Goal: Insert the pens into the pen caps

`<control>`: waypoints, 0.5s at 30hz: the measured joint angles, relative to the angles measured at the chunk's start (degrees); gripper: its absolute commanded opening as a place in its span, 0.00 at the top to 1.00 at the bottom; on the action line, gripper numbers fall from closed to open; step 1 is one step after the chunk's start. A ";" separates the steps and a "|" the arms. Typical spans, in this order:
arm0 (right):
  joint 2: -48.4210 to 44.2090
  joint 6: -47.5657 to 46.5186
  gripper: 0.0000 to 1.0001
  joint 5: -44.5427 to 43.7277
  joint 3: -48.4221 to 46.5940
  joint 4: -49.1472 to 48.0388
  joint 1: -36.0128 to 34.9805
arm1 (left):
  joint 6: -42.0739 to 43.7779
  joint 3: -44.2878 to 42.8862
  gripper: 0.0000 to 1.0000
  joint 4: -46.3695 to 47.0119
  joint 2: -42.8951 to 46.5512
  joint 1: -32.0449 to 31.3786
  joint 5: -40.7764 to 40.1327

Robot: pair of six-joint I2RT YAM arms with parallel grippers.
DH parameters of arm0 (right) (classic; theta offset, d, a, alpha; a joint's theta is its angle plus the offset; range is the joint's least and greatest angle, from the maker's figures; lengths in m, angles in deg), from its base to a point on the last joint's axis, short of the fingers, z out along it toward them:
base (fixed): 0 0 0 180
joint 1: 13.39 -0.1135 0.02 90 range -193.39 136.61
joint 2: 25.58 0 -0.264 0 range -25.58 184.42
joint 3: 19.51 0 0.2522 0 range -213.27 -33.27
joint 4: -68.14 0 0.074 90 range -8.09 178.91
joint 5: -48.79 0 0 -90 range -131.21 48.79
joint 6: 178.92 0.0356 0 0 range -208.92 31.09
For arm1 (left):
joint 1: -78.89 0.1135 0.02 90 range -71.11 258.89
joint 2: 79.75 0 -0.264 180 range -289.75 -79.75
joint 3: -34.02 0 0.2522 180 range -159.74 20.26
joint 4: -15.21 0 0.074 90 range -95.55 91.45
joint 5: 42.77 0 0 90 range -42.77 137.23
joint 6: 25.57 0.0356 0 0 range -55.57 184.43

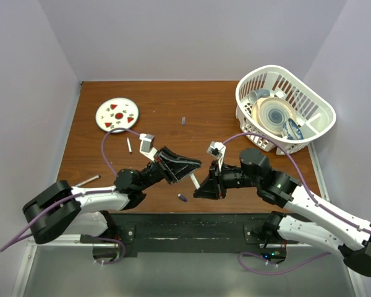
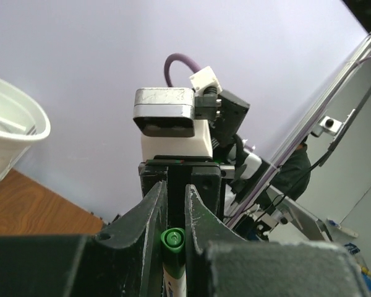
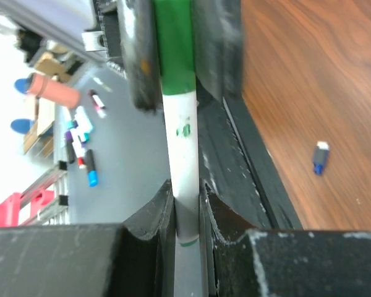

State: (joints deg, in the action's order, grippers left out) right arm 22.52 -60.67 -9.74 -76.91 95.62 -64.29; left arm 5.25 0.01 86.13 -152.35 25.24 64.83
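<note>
One white-barrelled pen (image 1: 194,179) is held between both grippers above the table's front middle. My left gripper (image 1: 195,166) is shut on its green cap (image 2: 172,239), which sits on the pen's end between the jaws. My right gripper (image 1: 201,188) is shut on the white barrel (image 3: 184,154); the green cap (image 3: 173,43) shows beyond it, inside the left fingers (image 3: 142,55). A second white pen (image 1: 129,145) lies left of centre. A third pen (image 1: 86,180) lies at the left edge. A blue cap (image 1: 182,198) (image 3: 320,158) lies near the front edge. A dark cap (image 1: 183,120) lies mid-table.
A round white plate with red marks (image 1: 117,115) sits at the back left. A white basket (image 1: 309,93) holding dishes stands at the back right. A black rail (image 1: 191,226) runs along the table's front edge below the grippers.
</note>
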 measured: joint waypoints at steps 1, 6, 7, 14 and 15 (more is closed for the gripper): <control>-0.04 0.04 1.00 0.76 -0.31 -0.81 0.00 | 0.52 0.15 1.00 -0.02 1.22 -0.31 -0.35; 0.98 0.66 1.00 4.63 -0.52 -3.80 0.04 | 2.64 0.11 1.00 0.50 2.47 -1.86 -1.29; 1.36 0.74 1.00 5.18 -0.52 -3.98 0.09 | 2.71 0.11 1.00 0.66 2.21 -2.03 -1.55; 2.64 0.35 1.00 5.60 -0.52 -3.15 0.31 | 1.25 1.53 1.00 1.25 0.96 -2.49 -4.22; 2.67 -0.02 1.00 5.51 -0.55 -2.47 0.28 | 1.27 1.75 1.00 1.27 0.94 -2.71 -4.46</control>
State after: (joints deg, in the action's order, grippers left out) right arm 25.19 -60.69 -4.24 -77.45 93.15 -64.00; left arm 6.52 1.76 87.40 -151.41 22.53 60.37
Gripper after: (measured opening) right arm 0.179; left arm 0.185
